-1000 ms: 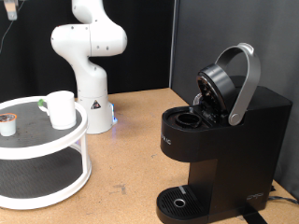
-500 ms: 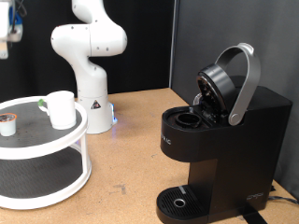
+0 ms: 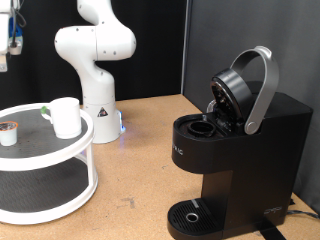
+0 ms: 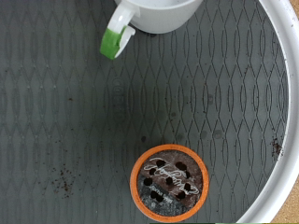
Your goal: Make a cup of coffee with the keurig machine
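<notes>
Keurig machine [image 3: 235, 145], boxy matte black, lid raised; cup [image 3: 65, 116] smooth white cylinder; end effector [image 3: 12, 35] grip unclear.

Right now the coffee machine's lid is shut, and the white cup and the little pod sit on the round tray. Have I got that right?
Not quite: the keurig machine has its lid raised, as the exterior view shows. The cup and the pod do sit on the round tray.

Hand [image 3: 12, 35] mostly beyond frame edge
</notes>
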